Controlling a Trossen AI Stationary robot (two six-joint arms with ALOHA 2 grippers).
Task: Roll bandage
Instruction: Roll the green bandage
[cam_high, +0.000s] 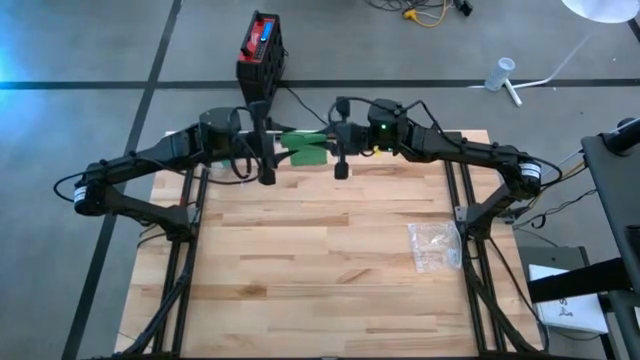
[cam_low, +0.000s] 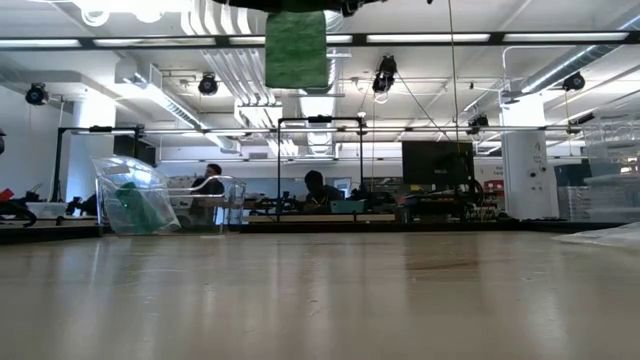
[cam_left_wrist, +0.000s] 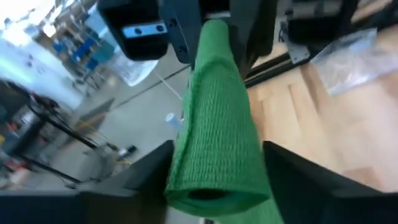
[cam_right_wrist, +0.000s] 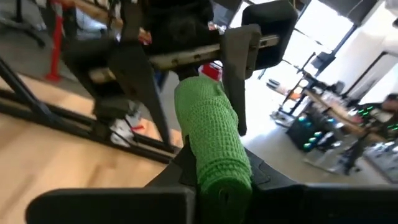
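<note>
A green woven bandage (cam_high: 305, 147) is held in the air between my two grippers, over the table's far edge. In the low view it shows as a green strip (cam_low: 296, 48) high above the tabletop. My left gripper (cam_high: 272, 150) is open around its left end, my right gripper (cam_high: 338, 150) shut on its right end. In the left wrist view the bandage (cam_left_wrist: 214, 124) runs from a rolled end away to the other gripper. In the right wrist view it (cam_right_wrist: 211, 130) does the same. My left gripper has the bandage's rolled end (cam_left_wrist: 214, 186) between its two open fingers (cam_left_wrist: 298, 177), coming level from the table's left side. The bandage is clear of the table and stretches away toward my right gripper. My right gripper pinches the bandage's other end (cam_right_wrist: 222, 171) between its two fingers (cam_right_wrist: 264, 174), coming level from the table's right side, along the bandage. Several layers lie bunched in the hold. The bandage is clear of the table and stretches toward my left gripper.
A clear plastic bag (cam_high: 435, 245) lies on the wooden table (cam_high: 300, 270) at the right. A red and black box (cam_high: 262, 47) stands on the floor beyond the far edge. The low view shows a clear container (cam_low: 135, 197) at the far left.
</note>
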